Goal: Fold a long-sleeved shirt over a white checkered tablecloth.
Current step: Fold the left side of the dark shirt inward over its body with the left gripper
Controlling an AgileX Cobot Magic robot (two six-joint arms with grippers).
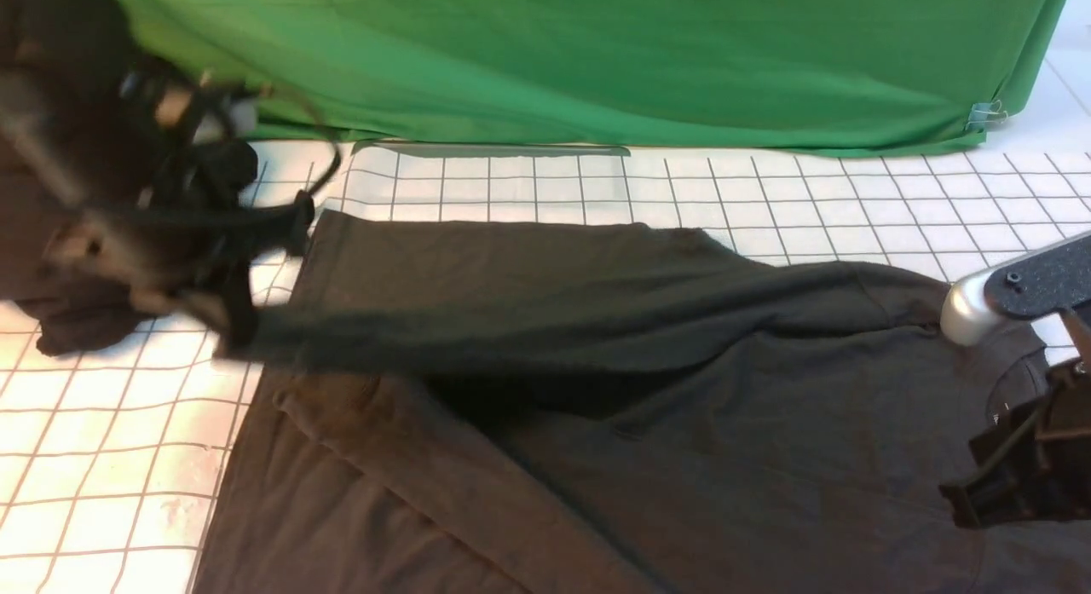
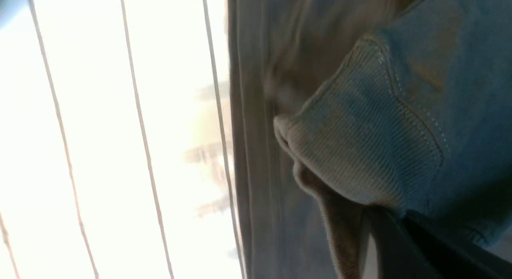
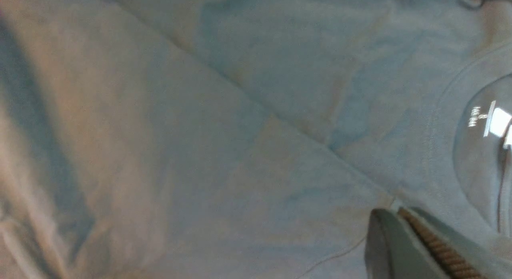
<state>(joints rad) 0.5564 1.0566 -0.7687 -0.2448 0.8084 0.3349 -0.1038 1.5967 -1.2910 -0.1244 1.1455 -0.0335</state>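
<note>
Long-sleeved shirt (image 1: 724, 466), jaws first. Left gripper (image 1: 228, 311): how do the jaws stand? (R.)

Closed on the shirt's ribbed cuff (image 2: 360, 151). The left wrist view shows the cuff bunched right against the dark jaw. The front view is blurred there, but the cloth clearly leaves the jaws. (T.)

And outward from that grip? (R.)

The sleeve (image 1: 554, 321) is raised off the covered bench. It runs in a broad band from the left gripper across to the shoulder on the robot's right, above the shirt body, with a shadow under it. (T.)

Right gripper (image 3: 386, 215)? (R.)

Jaws pressed together, with a ribbed pad showing along the line where they meet. The tips are held above the shirt beside a diagonal seam or fold line, near the round neck and its neck label (image 3: 498, 123). Whether a pinch of fabric is caught between them: cannot tell. (T.)

Position of the shirt overall? (R.)

Spread on the white checkered tablecloth (image 1: 810, 202), neck toward the robot's right. The body fills the near and middle part of the front view. Bare grid squares show at the far side and on the left. (T.)

Anything else on the bench? (R.)

A green cloth (image 1: 597, 57) hangs along the far edge and meets the tablecloth. A blacker garment (image 1: 77, 334) lies at the far left, partly behind the left arm, apart from the shirt. (T.)
</note>
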